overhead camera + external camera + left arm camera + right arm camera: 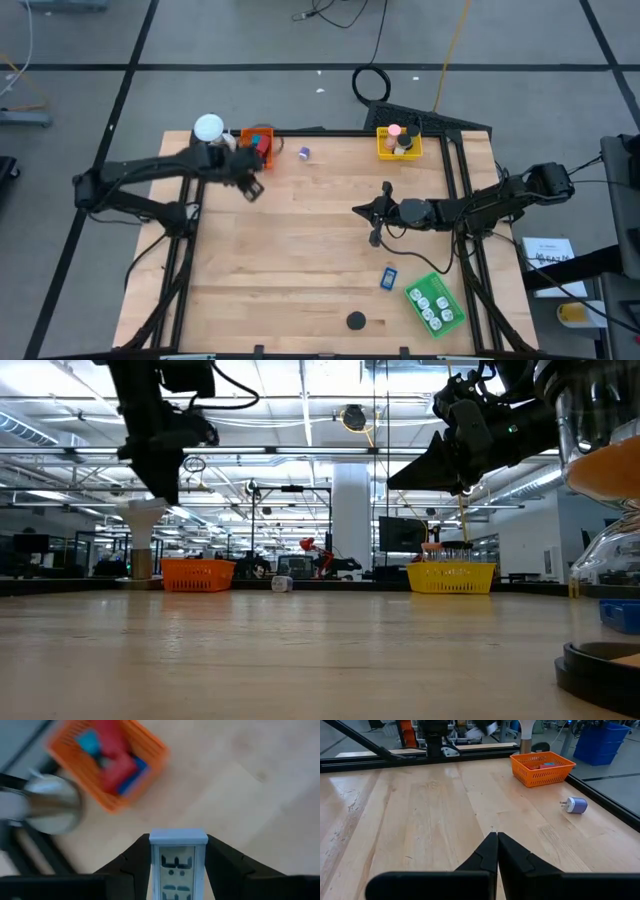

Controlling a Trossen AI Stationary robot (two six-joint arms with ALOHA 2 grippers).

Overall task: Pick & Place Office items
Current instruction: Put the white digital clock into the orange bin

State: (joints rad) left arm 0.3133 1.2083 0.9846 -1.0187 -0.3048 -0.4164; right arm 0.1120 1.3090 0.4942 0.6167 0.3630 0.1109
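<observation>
My left gripper [251,187] hangs above the table just near of the orange tray [257,143] and is shut on a small pale-blue rectangle with a black-and-white face [178,865]. The orange tray [112,762] holds red and blue pieces. My right gripper [375,212] is shut and empty over the table's middle right; its closed fingers [497,845] point toward the far left. A purple piece [304,152] lies beside the orange tray. A blue rectangle [388,278] and a black disc [356,321] lie near the front edge. My left gripper pinches the small rectangle by its two long sides [152,857] between its two fingers, which lie along it. The fingers come from above, pointing down. The piece's top end [178,837] sticks out past the fingertips, and it is lifted clear of the table.
A white ball-topped object [208,128] stands left of the orange tray. A yellow tray [398,143] with pieces stands at the far right. A green tray [434,305] with pieces lies at the near right. Bare wood [290,250] lies between the arms.
</observation>
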